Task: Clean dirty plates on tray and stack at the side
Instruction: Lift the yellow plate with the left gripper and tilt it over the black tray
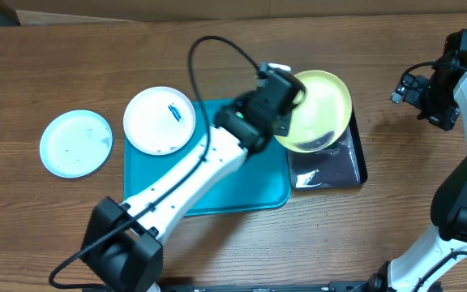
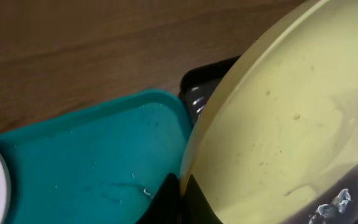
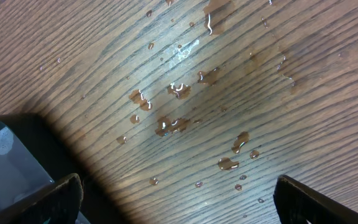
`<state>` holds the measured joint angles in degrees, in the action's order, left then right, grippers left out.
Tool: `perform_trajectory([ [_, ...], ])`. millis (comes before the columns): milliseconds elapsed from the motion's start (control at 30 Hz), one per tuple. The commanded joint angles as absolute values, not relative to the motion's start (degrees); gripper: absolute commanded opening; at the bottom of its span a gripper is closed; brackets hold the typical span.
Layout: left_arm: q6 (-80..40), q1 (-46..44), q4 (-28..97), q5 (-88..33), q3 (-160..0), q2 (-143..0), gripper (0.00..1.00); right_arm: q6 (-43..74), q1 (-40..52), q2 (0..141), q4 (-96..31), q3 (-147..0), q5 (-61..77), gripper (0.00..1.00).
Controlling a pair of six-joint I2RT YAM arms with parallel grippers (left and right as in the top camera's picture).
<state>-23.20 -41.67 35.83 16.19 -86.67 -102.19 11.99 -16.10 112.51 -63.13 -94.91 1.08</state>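
The yellow plate (image 1: 321, 109) hangs tilted above the black tray (image 1: 355, 166), its rim pinched in my left gripper (image 1: 292, 105), which is shut on it. In the left wrist view the yellow plate (image 2: 291, 124) fills the right side, with my left gripper (image 2: 184, 186) closed on its edge and water pooled at its low end. The white plate (image 1: 160, 120), marked with blue-green smears, overlaps the far left corner of the teal tray (image 1: 217, 191). A pale mint plate (image 1: 75, 143) lies on the table to the left. My right gripper (image 1: 430, 96) is open and empty at the far right.
In the right wrist view, water drops (image 3: 179, 90) dot the wooden table between the wide-apart fingers of my right gripper (image 3: 179, 202). A dark corner of the black tray (image 3: 8, 162) shows at lower left. The left arm (image 1: 193, 174) lies across the teal tray (image 2: 92, 162).
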Motion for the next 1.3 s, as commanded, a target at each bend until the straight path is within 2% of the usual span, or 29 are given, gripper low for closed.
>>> perform_trajectory([
  [0,-17.4,-45.3,34.4,29.7,-88.3,-102.5,0.04,12.3,-16.3,111.9,-63.1,-95.2,1.0,1.00],
  [200,-7.3,-52.7,30.4,47.2,-88.3,-102.5,0.04,12.3,-16.3,111.9,-63.1,-95.2,1.0,1.00],
  [367,6.6,-60.5,21.2,61.0,-88.3,-102.5,0.04,12.3,-16.3,111.9,-63.1,-95.2,1.0,1.00],
  [733,29.5,-66.7,1.9,71.2,-88.3,-102.5,0.04,12.3,-16.3,111.9,-63.1,-95.2,1.0,1.00],
  [1100,31.1,-66.8,1.4,72.5,-88.3,-102.5,0.04,12.3,-16.3,111.9,-63.1,-95.2,1.0,1.00],
  [1267,26.2,-66.8,1.7,72.4,-88.3,-102.5,0.04,12.3,-16.3,111.9,-63.1,-95.2,1.0,1.00],
])
